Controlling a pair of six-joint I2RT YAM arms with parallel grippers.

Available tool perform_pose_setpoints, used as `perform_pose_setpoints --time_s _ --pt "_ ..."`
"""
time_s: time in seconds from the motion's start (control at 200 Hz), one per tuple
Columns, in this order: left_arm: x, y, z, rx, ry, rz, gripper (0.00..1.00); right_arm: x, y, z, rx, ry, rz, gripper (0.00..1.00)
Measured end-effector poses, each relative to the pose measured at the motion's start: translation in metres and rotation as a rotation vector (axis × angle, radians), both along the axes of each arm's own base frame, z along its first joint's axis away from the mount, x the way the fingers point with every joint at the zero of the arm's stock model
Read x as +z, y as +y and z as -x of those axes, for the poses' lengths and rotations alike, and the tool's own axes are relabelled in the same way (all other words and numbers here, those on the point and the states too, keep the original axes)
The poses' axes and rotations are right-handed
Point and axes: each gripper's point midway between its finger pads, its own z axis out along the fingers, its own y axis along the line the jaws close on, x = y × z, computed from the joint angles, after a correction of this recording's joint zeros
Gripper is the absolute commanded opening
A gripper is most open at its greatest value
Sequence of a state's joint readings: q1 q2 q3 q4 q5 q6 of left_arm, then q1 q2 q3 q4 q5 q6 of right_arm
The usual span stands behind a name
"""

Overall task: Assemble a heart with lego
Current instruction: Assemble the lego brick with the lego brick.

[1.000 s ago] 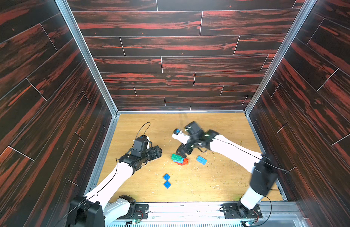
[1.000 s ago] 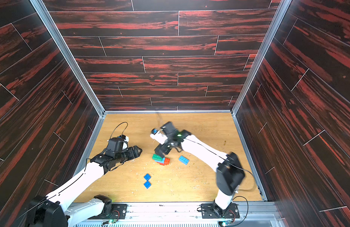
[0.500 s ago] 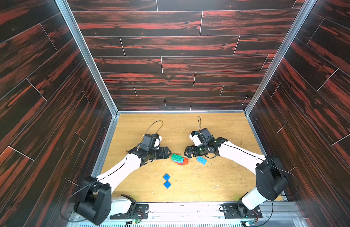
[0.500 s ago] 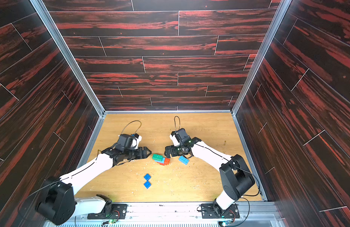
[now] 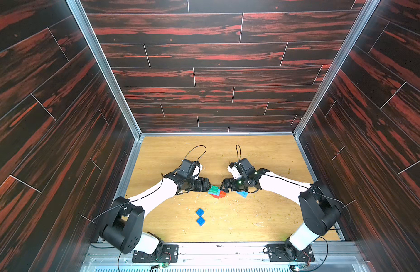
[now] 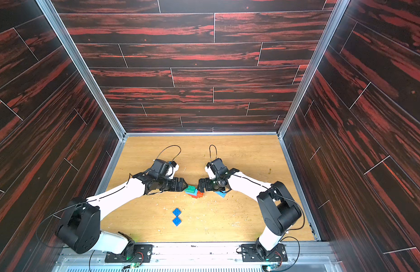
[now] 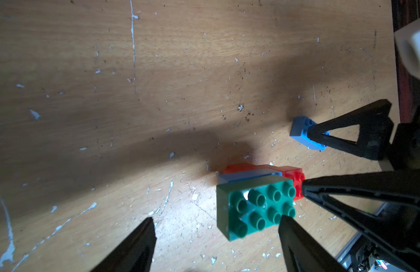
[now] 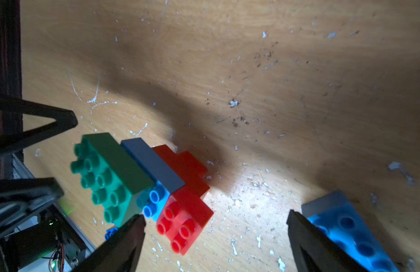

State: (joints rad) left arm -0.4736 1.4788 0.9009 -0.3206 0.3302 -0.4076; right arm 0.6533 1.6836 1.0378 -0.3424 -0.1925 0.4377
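Nearest the arm bases, two dark blue bricks (image 5: pixel 200 216) lie corner to corner on the tabletop (image 5: pixel 263 219), loose and well apart from both arms. Both top views show them (image 6: pixel 177 216).

Farther in, near the middle of the tabletop, sits the partly built heart (image 5: pixel 216 192). It is a stepped cluster of joined bricks: a green brick (image 7: pixel 253 207), a light blue one beneath it and red-orange ones beyond.

The left tool (image 5: pixel 207 186) is low at the green end, released, with its jaws spread. In the left wrist view one fingertip (image 7: pixel 286 226) overlaps a corner of the green brick, but I cannot tell whether it touches.

The right tool (image 5: pixel 224 187) faces it from the opposite side, also released and wide. In the right wrist view its fingers (image 8: pixel 133 230) straddle the red-orange end of the heart (image 8: pixel 138 179) without clamping it.

Just beside the right tool's outer finger lies a loose light blue brick (image 8: pixel 345 226), flat on the tabletop and apart from the heart (image 6: pixel 193 192). It shows in both top views (image 5: pixel 242 193).

Beyond the tools the tabletop runs bare, scratched and flecked, up to the back wall (image 5: pixel 204 106).
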Motion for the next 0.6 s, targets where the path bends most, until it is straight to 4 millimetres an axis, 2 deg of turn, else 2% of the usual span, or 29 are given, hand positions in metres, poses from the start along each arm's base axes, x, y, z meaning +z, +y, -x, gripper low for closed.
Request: perform_pose_setpoints --time_s 0.346,0.601 --pt "-0.011 -0.007 -0.002 -0.014 0.032 -0.01 0.86 -0.007 0.0 0.0 -0.001 0.009 0.008 0.98" --pt "-0.01 -0.008 -0.005 -0.014 0.03 -0.011 0.86 -0.013 -0.002 0.001 -0.002 0.019 0.023 0.98"
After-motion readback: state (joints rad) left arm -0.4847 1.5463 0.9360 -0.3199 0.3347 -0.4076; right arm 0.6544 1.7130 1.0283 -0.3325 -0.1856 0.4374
